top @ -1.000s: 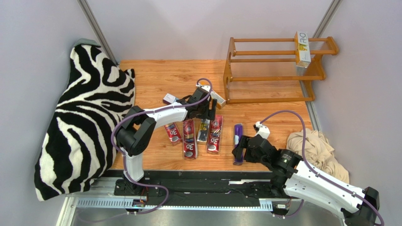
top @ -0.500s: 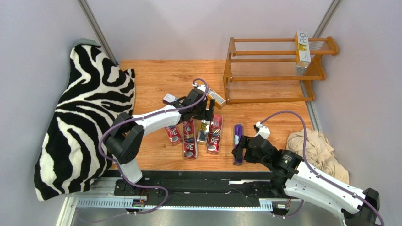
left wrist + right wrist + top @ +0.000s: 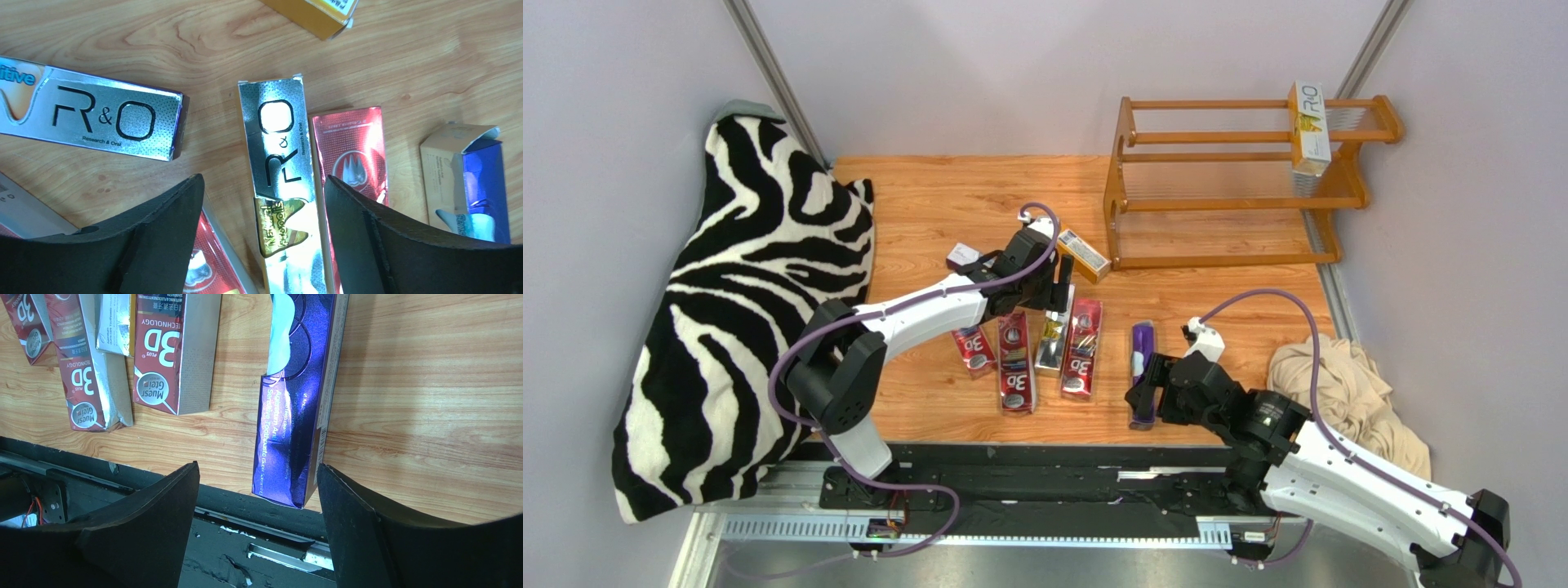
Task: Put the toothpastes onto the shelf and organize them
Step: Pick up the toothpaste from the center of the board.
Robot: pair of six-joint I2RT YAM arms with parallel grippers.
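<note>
My left gripper (image 3: pixel 1053 292) (image 3: pixel 263 182) hangs open over the cluster of toothpastes. Its fingers straddle a silver carton (image 3: pixel 281 177) (image 3: pixel 1054 342) with a gap on each side. Red cartons (image 3: pixel 1016 363) (image 3: pixel 1084 350) flank it, and a third red one (image 3: pixel 973 347) lies further left. An orange-yellow carton (image 3: pixel 1082 255) lies just beyond. My right gripper (image 3: pixel 1146 399) (image 3: pixel 258 470) is open around the near end of a purple carton (image 3: pixel 298 410) (image 3: pixel 1141 363) at the table's front edge. The wooden shelf (image 3: pixel 1234 184) stands at the back right with a white carton (image 3: pixel 1309 126) upright on its top tier.
A zebra-striped cushion (image 3: pixel 744 306) fills the left side. A beige cloth (image 3: pixel 1342 386) lies at the right edge. Another silver carton (image 3: pixel 92 111) (image 3: pixel 962 256) lies left of my left gripper. The black rail (image 3: pixel 264 539) runs under the right gripper.
My left arm has drawn back and its gripper has risen and shifted slightly left, with the jaws narrowing a little. The right arm has barely moved.
</note>
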